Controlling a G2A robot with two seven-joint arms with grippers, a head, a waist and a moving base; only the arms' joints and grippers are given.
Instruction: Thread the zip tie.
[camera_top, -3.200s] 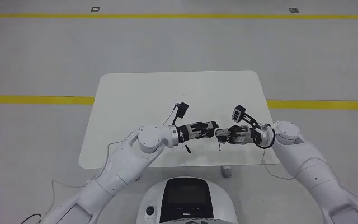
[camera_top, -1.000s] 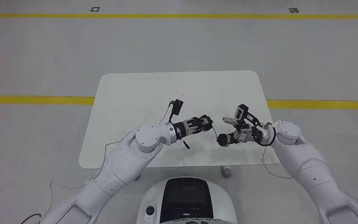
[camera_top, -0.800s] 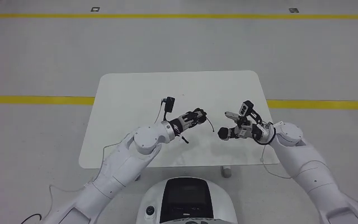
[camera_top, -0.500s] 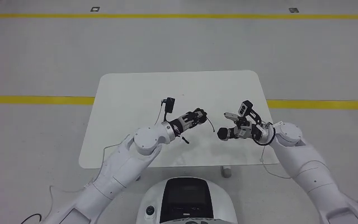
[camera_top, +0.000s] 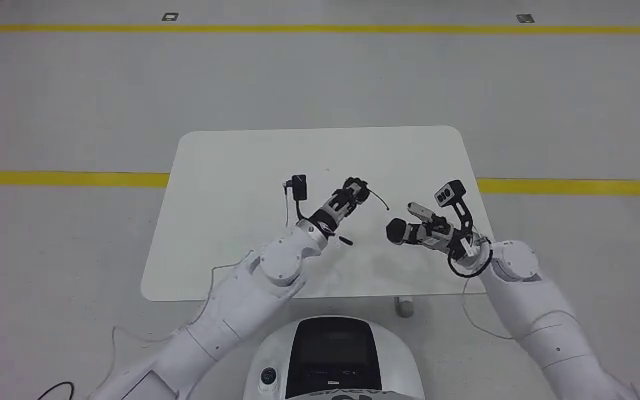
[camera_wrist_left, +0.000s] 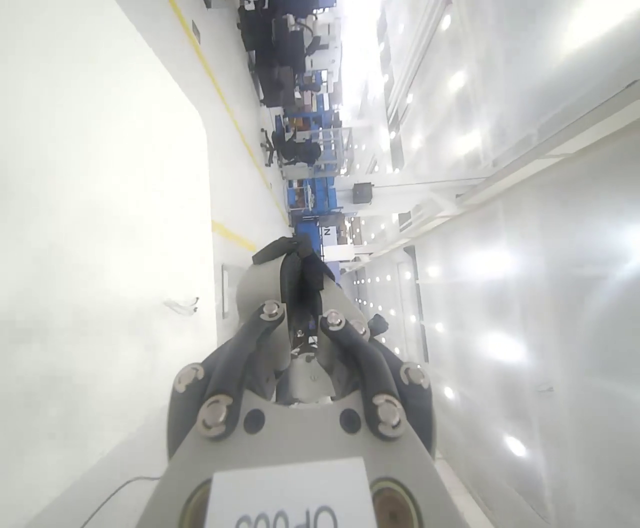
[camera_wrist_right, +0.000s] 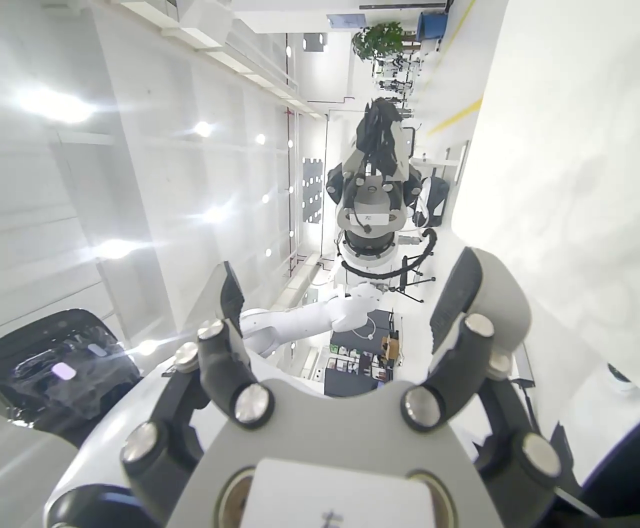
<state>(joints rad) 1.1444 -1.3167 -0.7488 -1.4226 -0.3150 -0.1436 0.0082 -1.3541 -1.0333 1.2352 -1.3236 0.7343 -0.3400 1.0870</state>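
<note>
**Zip-tie threading, the moment after the two grippers separate.** Nearest the robot, over the near half of the white table (camera_top: 220, 200), the right gripper (camera_top: 397, 232) hangs with its fingers spread wide. Nothing lies between them, as its own wrist view confirms. A little farther out and well apart from it, the left gripper (camera_top: 355, 188) is pinched together on the zip tie (camera_top: 380, 199). This thin black strap curls at the fingertips and trails a free end toward the right gripper without touching it. The strap is carried in the air above the table's middle, not lying on it. Beyond both lie the far half of the table, then pale floor crossed by a yellow line (camera_top: 80, 178).

**Change:** some three seconds ago the fingertips of both grippers met over the near part of the table. Since then the right one has stayed roughly in place, while the left has swung outward and away, taking the tie with it.

**Reading:** the two-handed feeding step is not yet finished, with the tie left in one gripper alone. The tail does not yet sit through the head. The tie at the left fingertips is a single open strap, so threading it is still the need
</note>
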